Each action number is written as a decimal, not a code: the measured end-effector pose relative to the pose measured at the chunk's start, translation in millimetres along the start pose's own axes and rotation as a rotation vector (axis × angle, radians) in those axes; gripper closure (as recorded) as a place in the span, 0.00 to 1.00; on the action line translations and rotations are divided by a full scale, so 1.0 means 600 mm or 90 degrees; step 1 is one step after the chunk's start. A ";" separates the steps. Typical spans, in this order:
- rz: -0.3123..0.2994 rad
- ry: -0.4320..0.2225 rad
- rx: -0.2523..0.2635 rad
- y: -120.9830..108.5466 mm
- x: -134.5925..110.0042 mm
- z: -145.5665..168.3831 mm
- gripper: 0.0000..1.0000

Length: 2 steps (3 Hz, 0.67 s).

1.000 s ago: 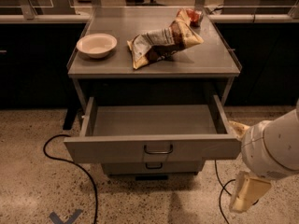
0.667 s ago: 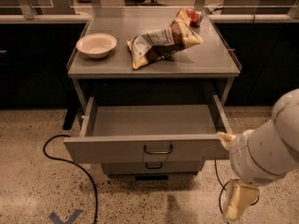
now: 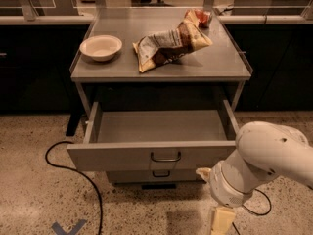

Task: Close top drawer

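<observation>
The top drawer (image 3: 122, 156) is pulled out of the grey cabinet and its tray is empty. Its flat grey front has a small dark bow handle (image 3: 165, 157) at centre. My white arm (image 3: 259, 165) comes in from the lower right. Its wrist sits just in front of the right end of the drawer front. My gripper (image 3: 221, 220) hangs at the bottom edge of the view, below and to the right of the drawer front. It is apart from the handle and partly cut off.
The cabinet top (image 3: 215, 62) carries a white bowl (image 3: 100, 47) at left and crumpled chip bags (image 3: 171, 43) in the middle. A narrower drawer front (image 3: 132, 176) sits beneath. A black cable (image 3: 78, 175) loops on the speckled floor at left. Dark counters stand behind.
My arm has moved left and down, so it stands closer to the right end of the drawer front. The drawer has stayed open in the same place.
</observation>
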<state>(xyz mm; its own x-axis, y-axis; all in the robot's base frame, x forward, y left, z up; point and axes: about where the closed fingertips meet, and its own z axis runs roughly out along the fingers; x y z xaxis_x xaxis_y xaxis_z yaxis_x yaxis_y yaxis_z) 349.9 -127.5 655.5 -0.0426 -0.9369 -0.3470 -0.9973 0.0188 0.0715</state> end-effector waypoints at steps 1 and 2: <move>0.000 0.000 0.000 0.000 0.000 0.000 0.00; 0.000 -0.027 -0.022 -0.034 0.000 0.022 0.00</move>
<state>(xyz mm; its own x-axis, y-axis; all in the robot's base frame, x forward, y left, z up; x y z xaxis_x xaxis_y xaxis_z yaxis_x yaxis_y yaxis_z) 369.2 -123.4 641.5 -0.0464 -0.9211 -0.3865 -0.9945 0.0065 0.1041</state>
